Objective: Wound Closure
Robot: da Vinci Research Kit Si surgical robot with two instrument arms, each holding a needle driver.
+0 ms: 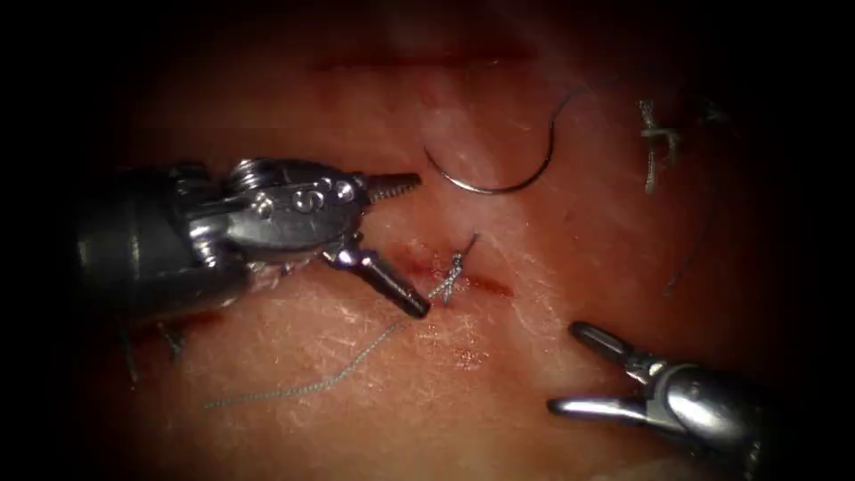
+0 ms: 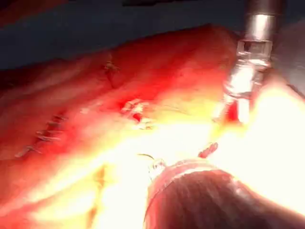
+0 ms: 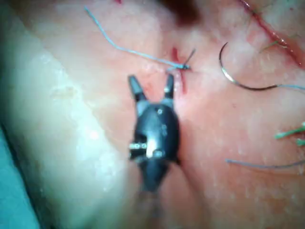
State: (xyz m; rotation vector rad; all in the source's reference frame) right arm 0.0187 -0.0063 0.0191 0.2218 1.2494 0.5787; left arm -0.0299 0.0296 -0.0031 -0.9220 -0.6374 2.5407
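While the right tool is hovering nearest the endoscope, below and to the right of the knot, its 2 smooth, tapered jaws are standing apart and holding nothing. From its own wrist view the right tool is showing the same forked spread, its tips lying just short of the knot.

Taking the knot as the landmark, it is sitting on the short red cut, a tight twist of pale braided thread with a short dark end sticking up. From it a long, kinked tail of thread is trailing down and to the left over the pale, glistening, finely lined tissue.

Just left of the knot, the left tool is lying with its 2 jaws wide apart: the lower dark ribbed jaw is pointing at the thread beside the knot, the upper serrated jaw is pointing away above it. Whether the lower tip is touching the thread cannot be told; it is gripping nothing.

Farther off, above and right of the knot, the thin curved steel needle is lying loose and flat on the tissue, free of both tools. Well to the right, a finished stitch is crossing another cut.
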